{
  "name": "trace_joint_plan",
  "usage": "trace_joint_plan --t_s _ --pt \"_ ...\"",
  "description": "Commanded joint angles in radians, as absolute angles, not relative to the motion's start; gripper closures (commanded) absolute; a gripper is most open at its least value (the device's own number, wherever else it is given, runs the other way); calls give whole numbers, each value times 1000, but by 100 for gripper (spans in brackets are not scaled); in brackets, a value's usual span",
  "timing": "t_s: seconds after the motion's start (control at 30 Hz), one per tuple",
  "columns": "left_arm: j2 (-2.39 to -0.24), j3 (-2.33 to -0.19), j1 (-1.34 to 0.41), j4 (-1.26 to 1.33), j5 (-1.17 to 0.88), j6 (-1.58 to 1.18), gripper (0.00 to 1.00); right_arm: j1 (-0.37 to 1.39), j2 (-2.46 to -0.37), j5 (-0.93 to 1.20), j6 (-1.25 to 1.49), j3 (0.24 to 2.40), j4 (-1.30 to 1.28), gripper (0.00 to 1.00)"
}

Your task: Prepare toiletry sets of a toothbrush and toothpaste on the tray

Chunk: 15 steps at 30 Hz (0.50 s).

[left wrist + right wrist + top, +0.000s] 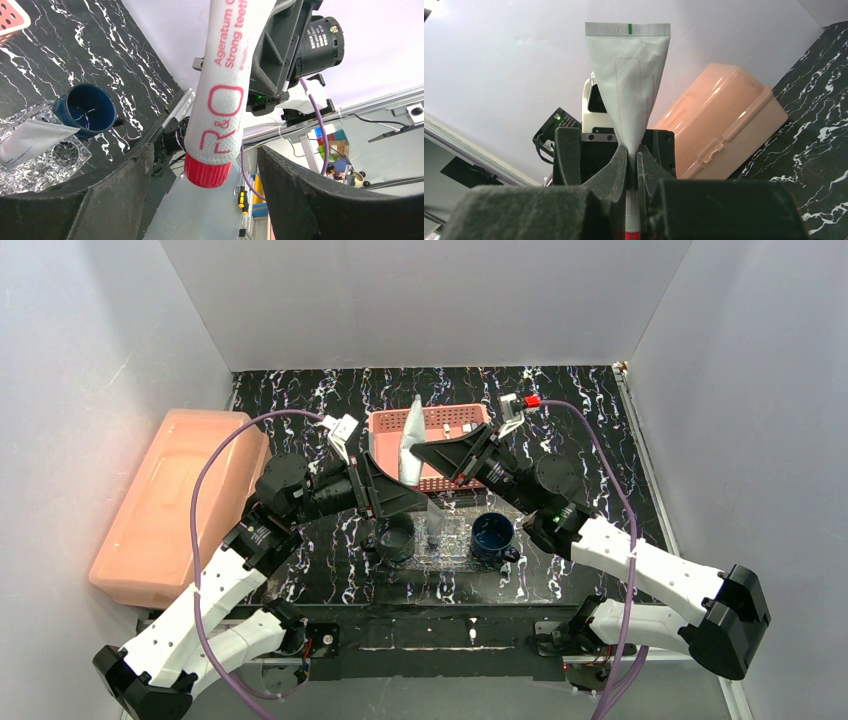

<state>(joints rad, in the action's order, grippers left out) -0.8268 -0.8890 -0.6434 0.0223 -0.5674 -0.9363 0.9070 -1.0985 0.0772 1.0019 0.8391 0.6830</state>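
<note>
Containers first: what's in them?

At the back, the pink basket (450,420) holds a few small white bits, too small to name. In front of it the tray (455,548), clear and glittery, sits between a dark cup (395,537) and a blue cup (493,535), with a white tube (35,140) lying on it. Far left is the salmon box (175,505); I can't see what's inside it.

And the arms?

Up in the air, the right gripper (633,155) is pinched tight on the toothpaste tube (225,100), crimped end up and red cap (207,172) down. Below it the left gripper (205,149) is spread wide, one finger either side of the cap end, touching nothing.

Any writing?

"R&O" in red, with "Ageratum" and "Strong teeth" above it; that line is cut off at the frame's top edge. There's a green mark on the crimp. The print on the tray's tube is too faint to read.
</note>
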Motion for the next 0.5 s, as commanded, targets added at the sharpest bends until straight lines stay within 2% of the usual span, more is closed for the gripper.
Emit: trace_joint_plan --t_s 0.0,0.27,0.47 --pt "-819 -918 -640 52 -600 -941 28 924 -1103 59 1047 840 831 99" --pt "-813 -870 -640 200 -643 -1016 36 956 -1113 48 1058 830 861 99" --pt "-815 -867 -640 218 -653 -1021 44 975 -1111 38 1050 829 858 99"
